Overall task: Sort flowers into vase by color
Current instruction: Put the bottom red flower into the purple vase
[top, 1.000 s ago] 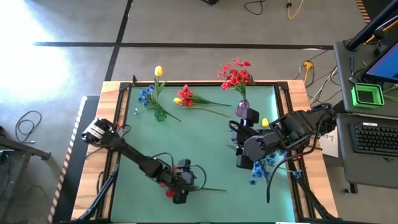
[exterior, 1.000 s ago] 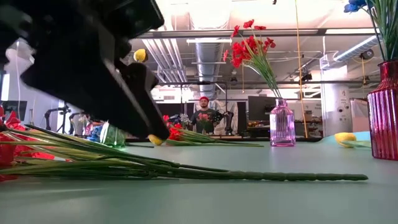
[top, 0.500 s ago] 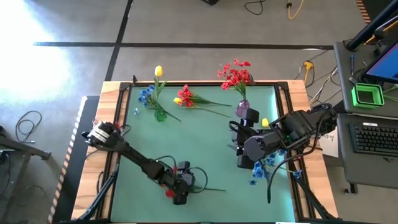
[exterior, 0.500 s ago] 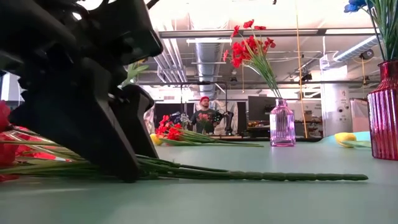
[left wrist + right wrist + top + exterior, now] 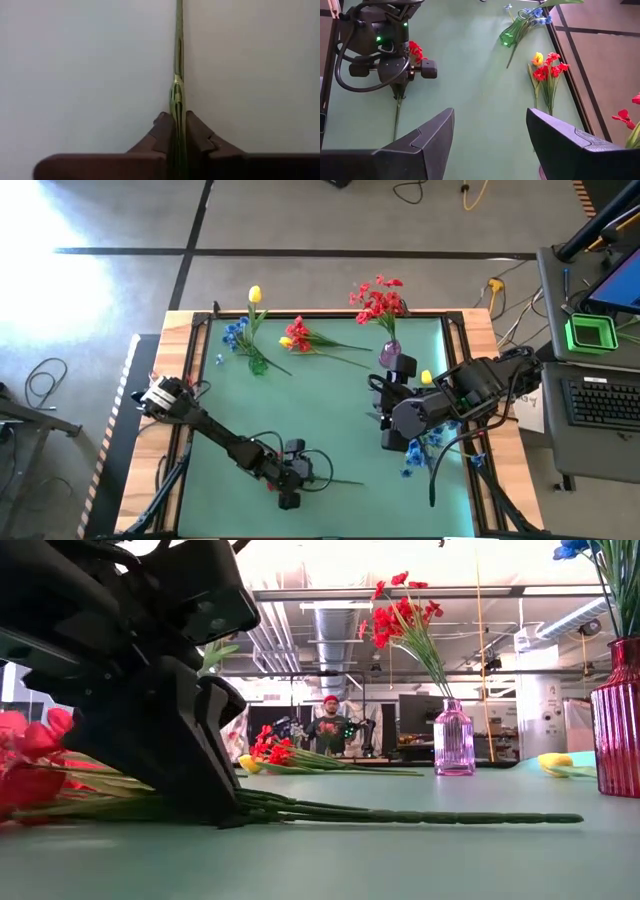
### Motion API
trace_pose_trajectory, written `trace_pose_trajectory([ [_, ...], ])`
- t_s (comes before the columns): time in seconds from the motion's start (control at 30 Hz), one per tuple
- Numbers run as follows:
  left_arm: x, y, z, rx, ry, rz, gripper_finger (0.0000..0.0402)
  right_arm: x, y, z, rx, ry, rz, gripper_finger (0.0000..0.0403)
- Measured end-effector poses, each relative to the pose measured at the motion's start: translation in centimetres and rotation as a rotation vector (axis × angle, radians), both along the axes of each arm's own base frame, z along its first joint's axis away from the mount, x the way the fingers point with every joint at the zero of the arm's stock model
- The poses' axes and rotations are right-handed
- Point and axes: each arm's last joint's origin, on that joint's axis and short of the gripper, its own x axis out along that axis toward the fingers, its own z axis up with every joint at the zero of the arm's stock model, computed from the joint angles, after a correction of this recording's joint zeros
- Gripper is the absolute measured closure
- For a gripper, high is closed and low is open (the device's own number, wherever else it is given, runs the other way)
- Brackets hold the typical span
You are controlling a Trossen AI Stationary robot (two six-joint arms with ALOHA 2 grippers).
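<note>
- Left wrist view: the left gripper point(image 5: 178, 131) has its jaws pinched shut on a thin green stem point(image 5: 178, 60), which runs straight out over the mat.
- High view: that gripper point(image 5: 290, 477) sits near the table's point(image 5: 330, 410) front edge, left of centre; the red flower point(image 5: 272, 491) lies flat there.
- The stem looks light, thin and springy, so it is likely to droop; gripping near the bloom would steady it.
- The right gripper point(image 5: 490, 145) hovers with jaws wide and empty near the right edge, by the purple vase point(image 5: 388, 352).
- More flowers point(image 5: 300, 337) and a green vase point(image 5: 258, 364) lie near the back edge.

Matt green table mat point(image 5: 330, 410), seemingly glass vase point(image 5: 453, 740)
</note>
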Motion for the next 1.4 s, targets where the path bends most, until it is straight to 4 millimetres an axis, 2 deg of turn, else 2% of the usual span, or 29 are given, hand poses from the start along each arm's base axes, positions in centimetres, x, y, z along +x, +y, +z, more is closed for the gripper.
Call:
trace_pose_trajectory([
  [0.2,-0.8,0.1,1.6,0.01,0.024,-0.046,0.0399,0.0,0.0,0.0,0.0,-0.001,-0.002,0.0161],
  [0.37,-1.7,1.0,4.8,0.057,-0.016,-0.046,0.04,0.6,0.2,-0.5,-0.027,0.01,-0.002,0.0163],
  [0.53,-2.3,1.8,8.4,0.083,-0.139,0.02,0.04,1.9,0.9,-1.8,-0.05,0.049,0.025,0.0158],
  [0.7,-2.6,2.7,10.7,0.086,-0.225,0.083,0.04,3.6,1.8,-2.8,-0.064,0.057,0.083,0.0156],
  [0.97,-2.3,3.4,10.9,0.109,-0.246,0.137,0.04,6.2,3.1,-4.1,0.064,0.05,0.226,0.0167],
  [1.2,-1.9,3.7,11.0,0.102,-0.262,0.157,0.0401,7.7,3.6,-5.7,0.052,0.08,0.24,0.0166],
  [1.4,-1.0,3.3,12.7,0.117,-0.288,0.133,0.0401,8.7,4.0,-7.0,0.057,0.117,0.255,0.0165],
])
